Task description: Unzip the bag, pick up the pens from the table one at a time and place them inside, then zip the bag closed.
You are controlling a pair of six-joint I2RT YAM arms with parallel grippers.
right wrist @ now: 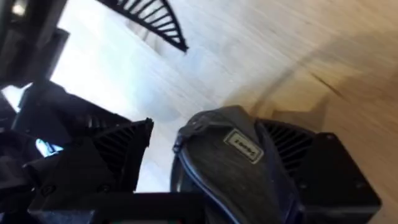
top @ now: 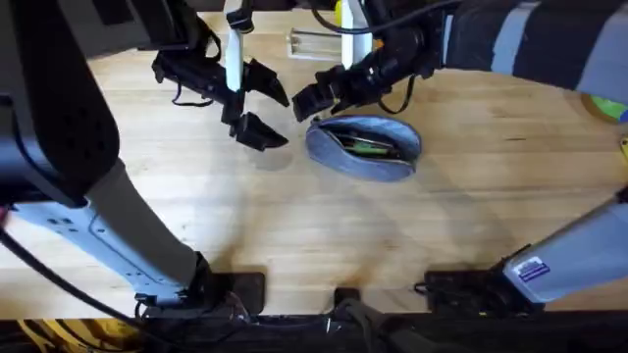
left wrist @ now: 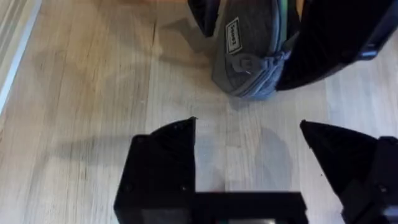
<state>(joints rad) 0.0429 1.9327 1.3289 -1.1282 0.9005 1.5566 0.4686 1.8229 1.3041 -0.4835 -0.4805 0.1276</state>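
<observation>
The blue-grey bag (top: 365, 147) lies unzipped near the middle of the table (top: 294, 235) with a green pen (top: 370, 147) inside, the right gripper (top: 316, 103) spread around its end while the left gripper (top: 263, 113) hovers just beside it, fingers apart and empty.

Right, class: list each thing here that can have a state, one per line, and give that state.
bag: unzipped, lying flat on the table, green pen inside.
left gripper: jaws open, empty, beside the bag.
right gripper: jaws open, straddling the bag's end.
</observation>
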